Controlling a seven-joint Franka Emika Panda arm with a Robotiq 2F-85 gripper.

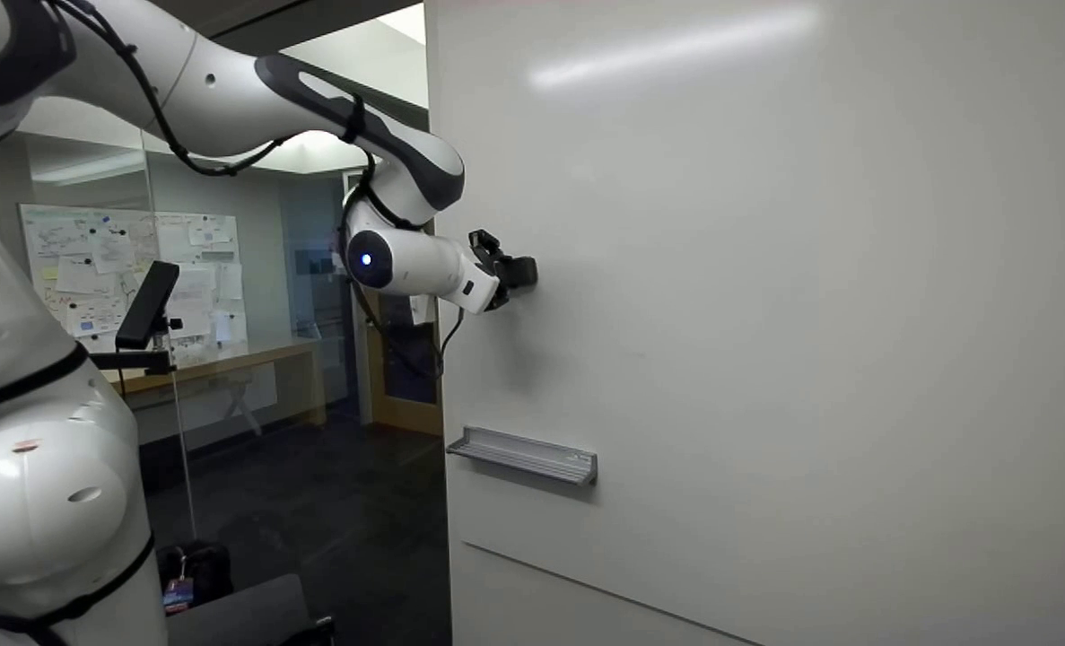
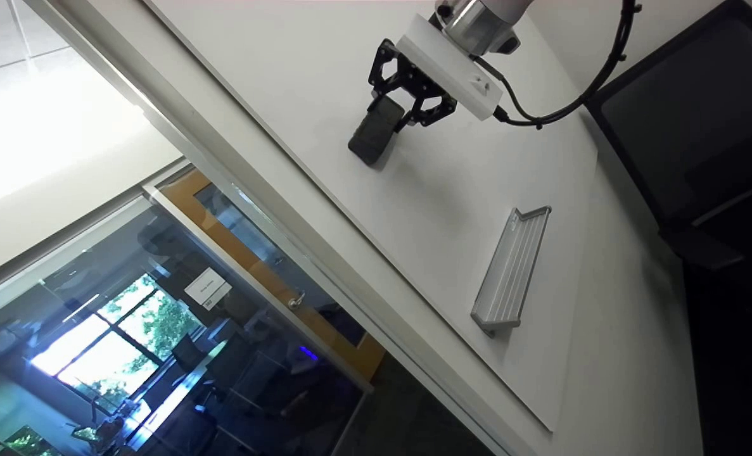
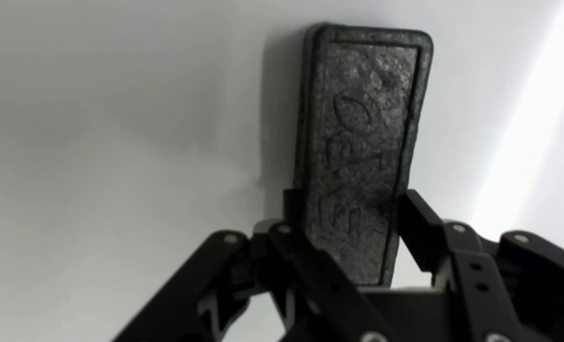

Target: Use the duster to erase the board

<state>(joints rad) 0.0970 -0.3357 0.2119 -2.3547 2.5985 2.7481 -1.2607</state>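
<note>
The duster is a black rectangular block (image 3: 362, 142) with raised lettering, in the middle of the wrist view. It also shows in both exterior views (image 1: 521, 272) (image 2: 376, 130). My gripper (image 3: 350, 206) is shut on the duster's long sides, near its lower end in the wrist view; the grip also shows in an exterior view (image 2: 388, 113). The board (image 1: 765, 314) is a large glossy white panel, and it also shows in an exterior view (image 2: 414, 209). The duster is at the board near its side edge; I cannot tell whether it presses flat. I see no clear writing on the board.
A grey tray ledge (image 1: 528, 456) sticks out from the board below the gripper; it also shows in an exterior view (image 2: 512, 269). A glass wall and a wooden door (image 2: 249, 240) lie beyond the board's edge. A dark screen (image 2: 686, 107) stands near the arm's cable.
</note>
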